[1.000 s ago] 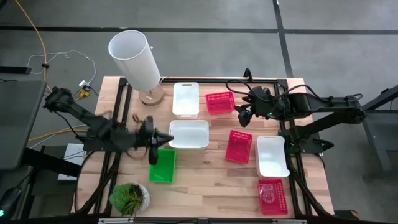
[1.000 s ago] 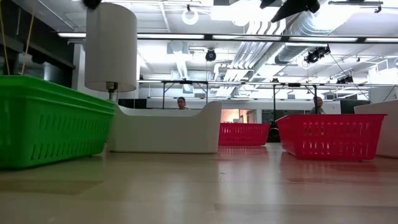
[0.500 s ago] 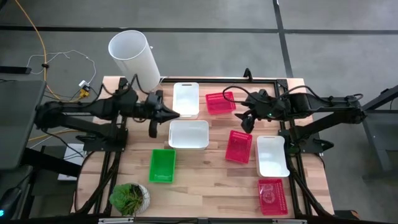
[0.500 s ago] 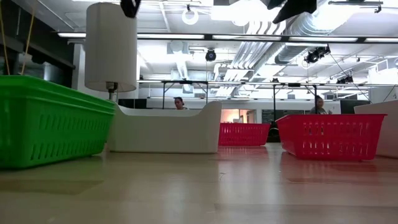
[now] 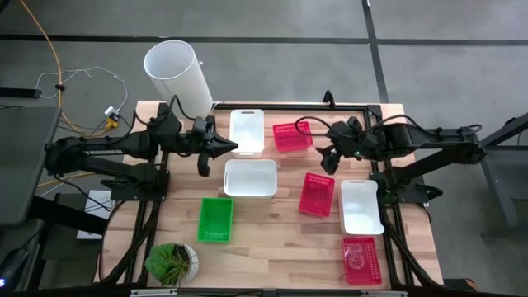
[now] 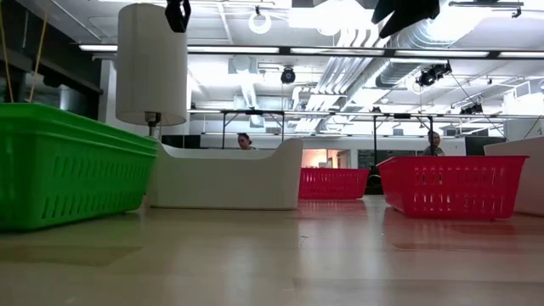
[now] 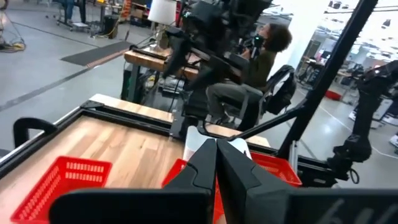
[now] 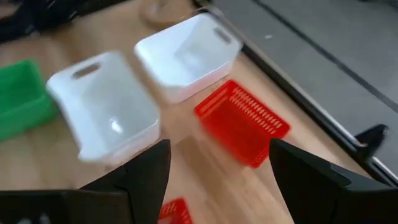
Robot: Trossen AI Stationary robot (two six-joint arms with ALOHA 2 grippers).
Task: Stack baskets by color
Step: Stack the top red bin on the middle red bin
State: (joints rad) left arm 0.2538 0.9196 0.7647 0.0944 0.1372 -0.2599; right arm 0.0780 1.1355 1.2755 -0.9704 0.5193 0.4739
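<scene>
Your right gripper [image 5: 324, 154] has its jaws spread wide with nothing between them; it hangs above the table between two red baskets. From those jaws the far red basket [image 5: 291, 136] lies toward ten o'clock in the high view, just beside them, and the tilted red basket [image 5: 316, 194] lies at about six o'clock, a little farther off. That near pairing is what I judge the coming move turns on: the right arm is nearer both, and the far red basket's long axis runs roughly nine to three, so your jaws would need to straddle a long wall or a short end. Your left gripper [image 5: 229, 148] has its jaws pressed together and carries nothing; it hovers off the nine o'clock side of the far white basket [image 5: 247, 131], with the middle white basket [image 5: 251, 178] just past it at five o'clock. Outward from there, a third white basket [image 5: 361, 206] sits at the right edge, a third red basket [image 5: 361, 259] at its six o'clock, and the green basket [image 5: 215, 219] sits at six o'clock from the left jaws. Whether the green one is a nested stack you cannot tell. The baskets are thin plastic: red and green have slotted walls, the white look smooth, glossy and round-cornered with handle cut-outs.
</scene>
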